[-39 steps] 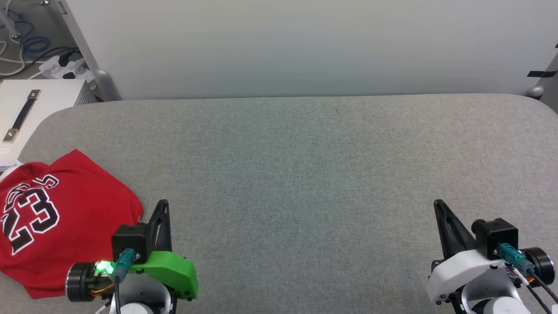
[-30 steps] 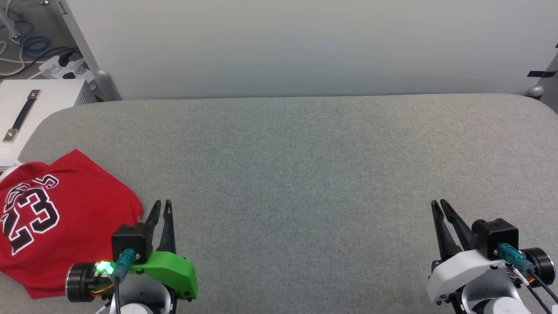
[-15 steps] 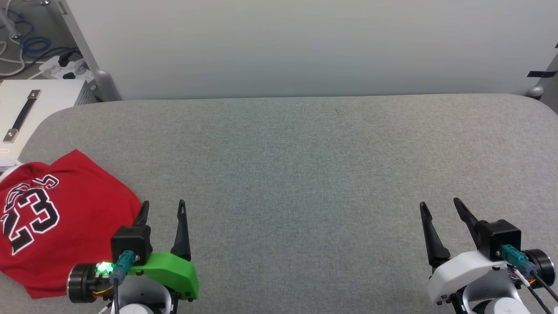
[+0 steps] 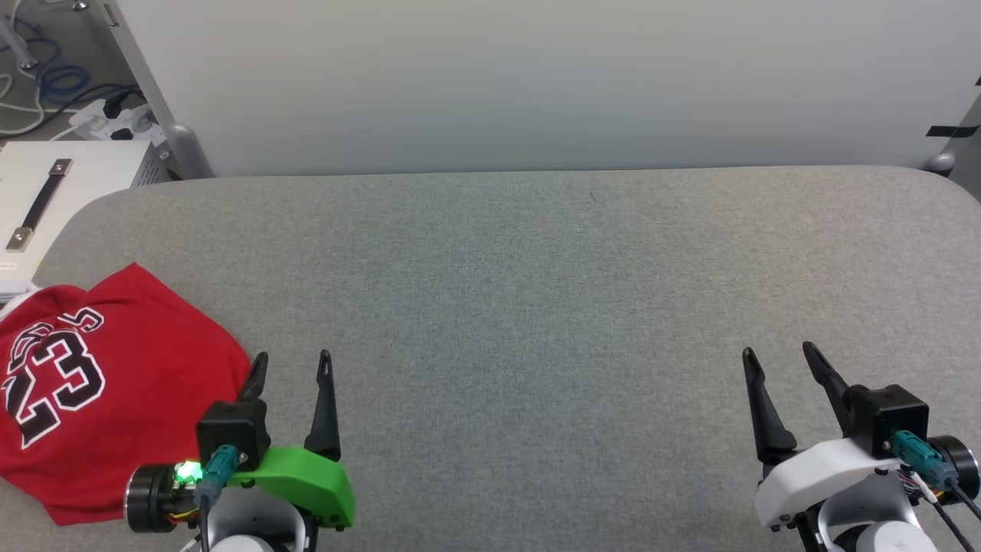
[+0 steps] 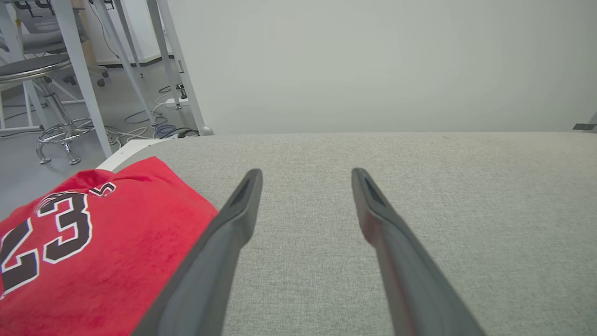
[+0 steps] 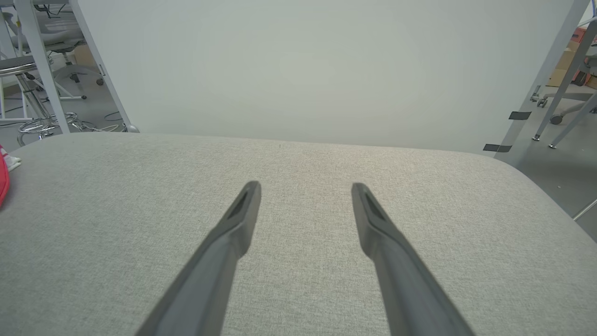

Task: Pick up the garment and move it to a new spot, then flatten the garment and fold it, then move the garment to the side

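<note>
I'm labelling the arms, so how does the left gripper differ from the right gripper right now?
The left gripper has a green housing, while the right gripper has a white one. The left gripper sits beside the jersey, and the right gripper is over the grey table, far from it. Both have dark fingers and open jaws, and both hold nothing.

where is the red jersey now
In the head view the red jersey lies at the near left corner of the grey table, just left of the left gripper.
</note>
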Tool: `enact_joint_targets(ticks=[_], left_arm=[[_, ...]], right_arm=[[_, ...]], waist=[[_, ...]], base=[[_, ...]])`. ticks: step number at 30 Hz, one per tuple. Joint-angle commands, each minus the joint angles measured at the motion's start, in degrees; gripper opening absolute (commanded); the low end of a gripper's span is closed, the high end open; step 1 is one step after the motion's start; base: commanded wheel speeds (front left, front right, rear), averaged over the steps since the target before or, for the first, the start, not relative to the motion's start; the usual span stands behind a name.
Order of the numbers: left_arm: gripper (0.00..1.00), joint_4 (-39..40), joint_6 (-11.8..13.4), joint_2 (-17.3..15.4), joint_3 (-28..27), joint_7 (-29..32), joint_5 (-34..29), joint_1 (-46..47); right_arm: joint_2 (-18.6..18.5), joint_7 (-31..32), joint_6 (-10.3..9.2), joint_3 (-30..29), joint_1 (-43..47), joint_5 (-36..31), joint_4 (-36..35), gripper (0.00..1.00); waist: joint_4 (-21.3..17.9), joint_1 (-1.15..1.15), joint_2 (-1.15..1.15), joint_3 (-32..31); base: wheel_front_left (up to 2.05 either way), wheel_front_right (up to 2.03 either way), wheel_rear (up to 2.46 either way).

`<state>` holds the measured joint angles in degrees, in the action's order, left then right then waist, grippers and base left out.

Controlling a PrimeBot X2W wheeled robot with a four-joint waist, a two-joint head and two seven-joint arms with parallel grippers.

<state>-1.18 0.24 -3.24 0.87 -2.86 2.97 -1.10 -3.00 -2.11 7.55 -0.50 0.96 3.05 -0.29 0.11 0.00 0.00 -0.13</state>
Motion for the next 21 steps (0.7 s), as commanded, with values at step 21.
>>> enact_joint_targets(ticks=[21], left_arm=[[1.0, -2.8, -0.2, 0.1, 0.9, -3.2, 3.1, 1.8]], right_arm=[[0.0, -0.7, -0.03, -0.3, -1.1, 1.8, -3.4, 1.0]], waist=[[0.2, 0.0, 0.0, -0.1]], base=[[0.0, 0.0, 0.0]])
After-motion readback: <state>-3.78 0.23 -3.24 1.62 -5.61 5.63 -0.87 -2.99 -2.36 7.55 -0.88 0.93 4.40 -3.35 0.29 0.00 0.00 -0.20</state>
